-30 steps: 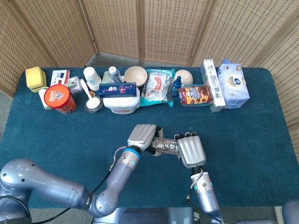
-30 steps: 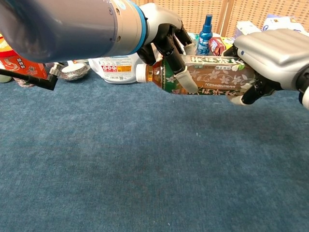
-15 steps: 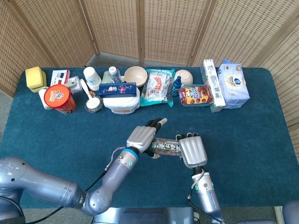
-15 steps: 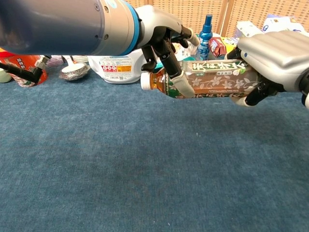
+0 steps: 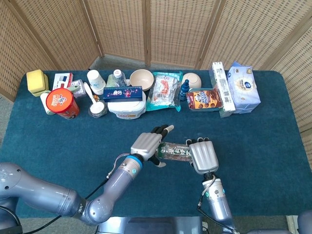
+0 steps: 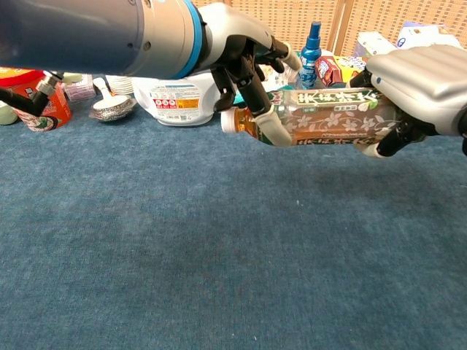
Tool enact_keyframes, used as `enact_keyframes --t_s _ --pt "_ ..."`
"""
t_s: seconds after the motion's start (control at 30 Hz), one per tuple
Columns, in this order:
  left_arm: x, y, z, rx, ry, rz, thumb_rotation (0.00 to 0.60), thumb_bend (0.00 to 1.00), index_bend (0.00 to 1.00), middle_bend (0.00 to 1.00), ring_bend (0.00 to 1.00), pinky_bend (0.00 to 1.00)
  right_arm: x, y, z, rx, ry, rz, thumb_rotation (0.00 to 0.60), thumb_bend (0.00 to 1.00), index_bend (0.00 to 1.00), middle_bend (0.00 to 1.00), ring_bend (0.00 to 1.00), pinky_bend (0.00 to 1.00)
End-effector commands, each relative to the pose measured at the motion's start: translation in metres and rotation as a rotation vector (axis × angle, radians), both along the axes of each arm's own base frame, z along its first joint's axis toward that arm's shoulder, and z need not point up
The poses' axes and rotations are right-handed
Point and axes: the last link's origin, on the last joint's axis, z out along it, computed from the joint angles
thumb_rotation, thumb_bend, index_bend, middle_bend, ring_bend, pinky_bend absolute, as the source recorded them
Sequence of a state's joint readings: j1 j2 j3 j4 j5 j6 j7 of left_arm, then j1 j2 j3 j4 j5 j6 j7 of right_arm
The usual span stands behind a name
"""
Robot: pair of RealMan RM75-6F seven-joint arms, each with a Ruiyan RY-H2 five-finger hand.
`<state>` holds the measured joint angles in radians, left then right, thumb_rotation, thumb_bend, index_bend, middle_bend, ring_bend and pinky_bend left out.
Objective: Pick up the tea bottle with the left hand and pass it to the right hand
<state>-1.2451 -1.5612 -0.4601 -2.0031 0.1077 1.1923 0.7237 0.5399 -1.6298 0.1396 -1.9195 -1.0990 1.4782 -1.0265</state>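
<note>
Fingers (image 6: 381,144) of the right hand (image 6: 419,87) wrap the tea bottle (image 6: 321,117) — horizontal, floral label, amber tea; left hand (image 6: 244,55) splayed, releasing the bottle.

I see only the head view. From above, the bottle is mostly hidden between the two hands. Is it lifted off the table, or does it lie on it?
Observer: It is in the air. In the chest view the tea bottle lies about level, clear above the table.
Operator: Does the right hand hold it from below?
Observer: No, from above. The right hand covers the base end, and its fingers curl under the bottle.
Operator: And the left hand?
Observer: The left hand has its fingers spread near the cap end. One fingertip crosses in front of the neck; I cannot tell whether it touches.
</note>
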Motion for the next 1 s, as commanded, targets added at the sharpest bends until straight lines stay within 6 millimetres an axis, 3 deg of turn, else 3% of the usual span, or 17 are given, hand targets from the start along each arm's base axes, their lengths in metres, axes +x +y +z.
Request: enact_keyframes --t_s 0.03,0.6,0.8,0.93,1.0 --pt "0.001 0.001 0.006 0.001 -0.010 0.001 0.600 0.00 0.00 0.00 0.00 0.21 -0.003 -0.001 0.001 0.000 -0.001 -0.006 0.600 0.55 0.53 0.69 0.51 0.65" --pt "-0.004 0.003 0.051 0.031 -0.047 -0.024 0.600 0.00 0.00 0.00 0.00 0.20 -0.019 -0.004 0.005 -0.009 0.006 -0.036 0.600 0.55 0.53 0.69 0.51 0.65" --pt "-0.023 0.006 0.078 0.090 -0.014 -0.042 0.600 0.00 0.00 0.00 0.00 0.20 -0.025 -0.006 0.011 -0.020 -0.010 -0.042 0.600 0.55 0.53 0.69 0.51 0.65" --pt "-0.058 0.007 0.101 0.159 0.036 -0.042 0.600 0.00 0.00 0.00 0.00 0.19 -0.030 -0.007 0.019 -0.022 -0.042 -0.056 0.600 0.55 0.53 0.69 0.51 0.65" --pt "-0.073 0.007 0.108 0.181 0.057 -0.048 0.600 0.00 0.00 0.00 0.00 0.12 -0.031 -0.007 0.021 -0.020 -0.054 -0.060 0.600 0.55 0.53 0.69 0.51 0.65"
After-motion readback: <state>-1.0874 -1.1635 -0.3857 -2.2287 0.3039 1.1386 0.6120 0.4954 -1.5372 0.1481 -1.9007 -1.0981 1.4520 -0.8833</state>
